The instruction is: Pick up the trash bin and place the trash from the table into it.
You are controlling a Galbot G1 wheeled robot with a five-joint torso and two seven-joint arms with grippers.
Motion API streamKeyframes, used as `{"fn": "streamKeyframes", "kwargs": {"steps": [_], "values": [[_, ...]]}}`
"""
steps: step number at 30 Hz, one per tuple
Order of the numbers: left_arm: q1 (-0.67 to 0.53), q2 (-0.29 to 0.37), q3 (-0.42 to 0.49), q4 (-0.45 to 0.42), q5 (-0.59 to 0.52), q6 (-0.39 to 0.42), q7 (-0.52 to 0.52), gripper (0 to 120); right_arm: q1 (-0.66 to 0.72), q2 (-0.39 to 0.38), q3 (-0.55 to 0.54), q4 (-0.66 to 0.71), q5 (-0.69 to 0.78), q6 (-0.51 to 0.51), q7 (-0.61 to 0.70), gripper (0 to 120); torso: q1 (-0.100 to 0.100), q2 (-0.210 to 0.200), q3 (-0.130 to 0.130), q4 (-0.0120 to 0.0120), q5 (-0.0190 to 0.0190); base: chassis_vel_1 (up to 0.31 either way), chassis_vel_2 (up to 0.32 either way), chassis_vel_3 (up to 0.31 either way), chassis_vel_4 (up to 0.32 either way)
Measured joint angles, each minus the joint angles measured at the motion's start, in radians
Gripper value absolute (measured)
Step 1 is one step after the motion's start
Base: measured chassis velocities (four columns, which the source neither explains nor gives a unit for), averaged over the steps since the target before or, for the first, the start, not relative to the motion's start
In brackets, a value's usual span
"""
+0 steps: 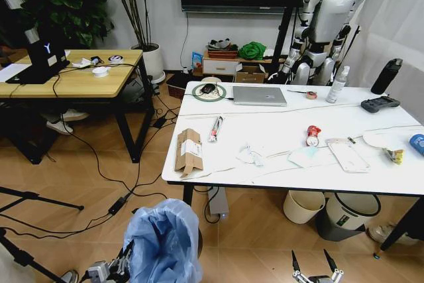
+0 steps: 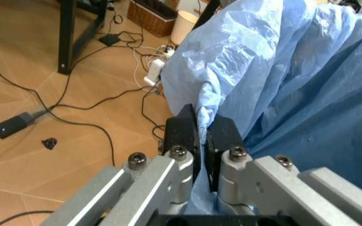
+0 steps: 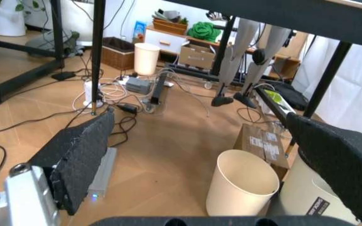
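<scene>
Above the wood flooring in front of the table (image 1: 278, 164) hangs the trash bin (image 1: 162, 240), at the 7 o'clock position from the tabletop. Left gripper (image 2: 203, 134) is pressed together, pinching the bin's blue bag at its rim. Right gripper (image 1: 317, 266) hangs low at 5 o'clock, fingers spread, well apart from the bin.

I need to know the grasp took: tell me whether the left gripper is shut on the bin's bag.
Shut on it. The left gripper has its black fingers pressed together with a fold of the trash bin liner pinched between them.

Bare marble lay open between the cardboard box (image 1: 188, 151) and crumpled tissue (image 1: 251, 155). Cables (image 1: 106, 164) crossed the floor beside the table (image 1: 278, 124).
</scene>
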Motion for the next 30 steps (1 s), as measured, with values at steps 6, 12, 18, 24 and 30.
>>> {"fn": "streamKeyframes", "kwargs": {"steps": [6, 12, 18, 24, 30], "values": [[-0.001, -0.004, -0.006, 0.007, -0.001, 0.002, 0.002, 0, 0.001, 0.0, -0.003, -0.001, 0.0, -0.001, 0.0, 100, -0.001, -0.003, -0.001, 0.0, 0.0, 0.0, 0.0, 0.0, 0.0], [-0.004, -0.004, -0.013, 0.023, 0.0, 0.0, 0.005, 0, 0.001, 0.0, -0.003, -0.002, 0.0, -0.001, 0.0, 100, -0.002, -0.005, -0.003, 0.0, 0.0, 0.0, 0.0, 0.0, 0.0], [-0.024, -0.013, -0.034, 0.076, 0.019, -0.04, 0.09, 0, 0.001, 0.0, -0.003, -0.002, 0.0, -0.001, 0.0, 100, -0.003, -0.006, -0.004, 0.0, -0.0002, 0.0, 0.0, 0.0, 0.0], [-0.032, -0.016, -0.038, 0.094, 0.023, -0.057, 0.091, 0, 0.001, 0.0, -0.003, -0.002, -0.001, -0.001, 0.0, 100, -0.003, -0.007, -0.004, 0.0, -0.0001, 0.0, 0.0, 0.0, 0.0], [-0.033, -0.014, -0.04, 0.098, 0.008, -0.055, 0.099, 0, 0.0, 0.0, -0.003, -0.002, -0.001, 0.0, 0.0, 100, -0.004, -0.008, -0.005, 0.0, 0.0, 0.0, 0.0, 0.0, 0.0]]}}
